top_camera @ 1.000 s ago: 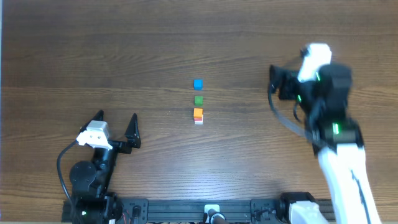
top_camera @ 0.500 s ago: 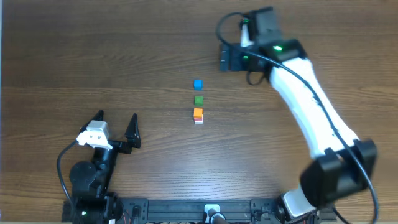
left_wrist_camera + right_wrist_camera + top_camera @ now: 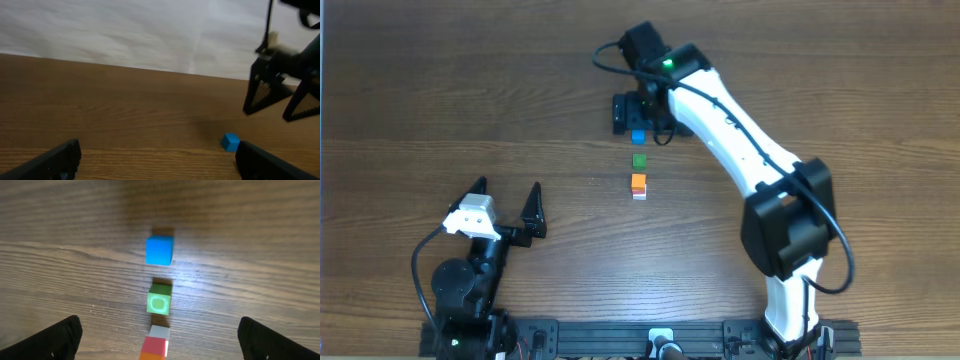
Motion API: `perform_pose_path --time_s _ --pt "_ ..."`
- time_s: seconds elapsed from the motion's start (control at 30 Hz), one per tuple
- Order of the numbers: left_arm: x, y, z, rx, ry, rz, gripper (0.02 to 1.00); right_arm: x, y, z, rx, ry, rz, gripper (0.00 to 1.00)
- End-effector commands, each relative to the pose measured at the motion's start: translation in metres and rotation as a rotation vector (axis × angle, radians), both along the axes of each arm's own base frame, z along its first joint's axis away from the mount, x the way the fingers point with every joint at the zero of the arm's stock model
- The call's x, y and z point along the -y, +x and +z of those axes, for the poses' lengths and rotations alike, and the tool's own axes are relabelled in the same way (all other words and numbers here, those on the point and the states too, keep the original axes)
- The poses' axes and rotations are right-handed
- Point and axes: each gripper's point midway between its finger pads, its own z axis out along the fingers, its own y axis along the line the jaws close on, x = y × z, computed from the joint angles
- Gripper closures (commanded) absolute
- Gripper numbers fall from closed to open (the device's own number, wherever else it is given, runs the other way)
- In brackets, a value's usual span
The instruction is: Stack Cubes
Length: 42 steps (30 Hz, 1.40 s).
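The small blue cube sits on the tabletop about midway across and toward the far side, at the far end of a short line of blocks. The small green cube lies just nearer, apart from it. Nearer again is an orange cube, which seems to rest on a red one with a white one beneath, so it looks like a stack already begun. The right arm's tool hangs above the blue cube with its fingers spread wide, one to the cube's left and one to its right, gripping nothing. I reckon the danger is in the drop. The cubes are tiny and close together, so a descent slightly off centre could knock the blue cube askew or pinch it by a corner and make it twist. A careless carry toward the orange stack could clip the green cube or topple the stack. The left arm's tool is parked near the left corner, also open and empty, well apart from everything. The dark wood-grain tabletop looks smooth enough for a nudged cube to slide, and a pale wall rises behind its far edge.
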Motion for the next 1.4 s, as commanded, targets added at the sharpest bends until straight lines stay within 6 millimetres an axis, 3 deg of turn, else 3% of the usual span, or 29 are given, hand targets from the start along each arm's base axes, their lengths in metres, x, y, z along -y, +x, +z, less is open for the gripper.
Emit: perform_pose_path --time_s 0.03,0.2,0.6,0.83,1.4 --pt "0.001 0.000 -0.001 0.003 0.010 -0.008 0.018 -0.004 -0.004 -0.020 -0.048 -0.043 -0.038 0.007" --pt "0.001 0.000 -0.001 0.003 0.010 -0.008 0.023 -0.006 -0.017 -0.041 -0.114 -0.086 -0.026 0.009" --pt "0.001 0.000 -0.001 0.003 0.010 -0.008 0.020 -0.012 -0.018 -0.074 -0.146 -0.117 -0.007 0.007" --pt "0.001 0.000 -0.001 0.003 0.010 -0.008 0.023 -0.011 -0.008 -0.078 -0.096 -0.143 0.001 0.007" --pt "0.001 0.000 -0.001 0.003 0.010 -0.008 0.023 -0.013 -0.020 -0.084 -0.131 -0.172 0.017 0.099"
